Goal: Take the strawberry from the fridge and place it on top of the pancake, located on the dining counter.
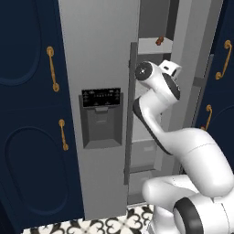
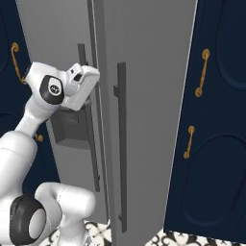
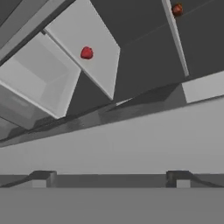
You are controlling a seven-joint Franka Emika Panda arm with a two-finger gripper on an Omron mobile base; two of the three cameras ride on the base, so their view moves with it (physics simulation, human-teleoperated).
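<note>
Hand view looks into the fridge point(image 3: 131, 144) at a tilt: the strawberry point(image 3: 86, 53), small and bright red, lies on a pale grey shelf point(image 3: 94, 39) toward the upper left, well apart from the gripper point(image 3: 111, 178), whose two dark fingertips point(image 3: 42, 177) rise at the bottom edge, spread wide with nothing between them. A brownish-orange item point(image 3: 176, 9) sits on another shelf at the upper right, far from the strawberry. Beside the strawberry's shelf, to the left, is a light grey drawer point(image 3: 37, 78).

Left base view shows the white arm point(image 1: 160, 96) reaching up into the gap between the fridge's two doors, the left door with the black dispenser panel point(image 1: 101, 116) standing nearly shut and the right door swung open. The brownish-orange item rests on a high shelf above the arm's wrist. Navy cabinets with gold handles point(image 1: 52, 68) flank the fridge.

Right base view has the wrist pressed close to the edge of the open door point(image 2: 144, 105), beside its dark vertical handle point(image 2: 121, 144)
</note>
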